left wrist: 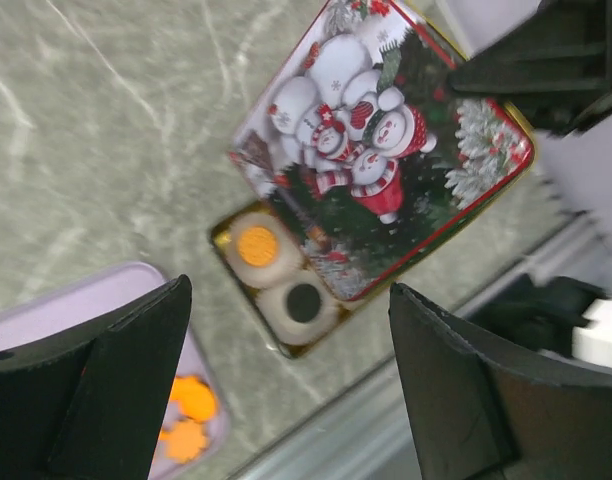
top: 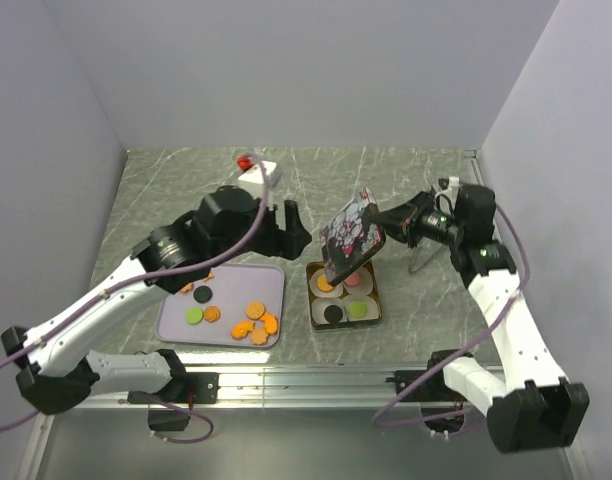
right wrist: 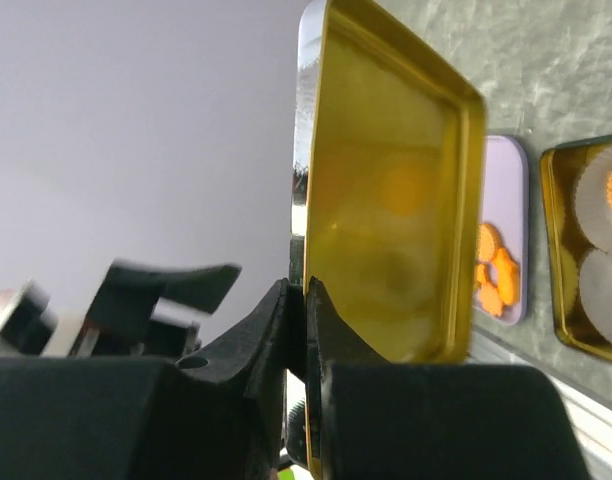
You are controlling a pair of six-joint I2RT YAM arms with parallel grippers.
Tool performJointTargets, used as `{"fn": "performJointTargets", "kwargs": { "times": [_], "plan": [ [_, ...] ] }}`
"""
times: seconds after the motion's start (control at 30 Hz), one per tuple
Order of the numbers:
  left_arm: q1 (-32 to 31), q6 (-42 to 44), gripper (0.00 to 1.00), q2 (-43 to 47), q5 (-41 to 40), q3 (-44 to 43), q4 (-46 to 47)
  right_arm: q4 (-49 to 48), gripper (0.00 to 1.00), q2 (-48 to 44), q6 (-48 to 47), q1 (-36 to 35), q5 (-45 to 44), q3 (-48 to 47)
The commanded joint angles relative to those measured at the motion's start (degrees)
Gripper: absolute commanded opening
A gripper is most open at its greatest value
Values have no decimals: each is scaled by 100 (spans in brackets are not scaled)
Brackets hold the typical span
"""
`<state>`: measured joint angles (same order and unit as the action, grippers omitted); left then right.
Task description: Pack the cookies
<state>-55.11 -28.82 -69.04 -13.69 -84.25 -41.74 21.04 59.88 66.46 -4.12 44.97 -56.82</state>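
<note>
Loose cookies lie on a lavender tray (top: 176,325): a black one (top: 202,295), a green one (top: 194,316) and an orange cluster (top: 258,322). An open gold tin (top: 375,297) right of the tray holds white paper cups with an orange, a pink, a black and a green cookie. My right gripper (top: 384,218) is shut on the rim of the snowman lid (top: 351,236) and holds it tilted over the tin's far side. The lid's gold inside (right wrist: 386,200) takes up the middle of the right wrist view. My left gripper (top: 296,235) is open and empty, above the table between tray and tin.
A white block with a red knob (top: 256,170) stands at the back. A metal rail (top: 316,380) runs along the near edge. Grey walls close in the left, back and right sides.
</note>
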Motion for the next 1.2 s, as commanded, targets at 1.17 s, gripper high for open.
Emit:
{"fn": "performJointTargets", "kwargs": {
  "times": [1.17],
  "plan": [
    [2013,-4465,79,-1050,4753,5463,8550,-6199,0,-1892,2776,-62,214,4336]
  ]
}}
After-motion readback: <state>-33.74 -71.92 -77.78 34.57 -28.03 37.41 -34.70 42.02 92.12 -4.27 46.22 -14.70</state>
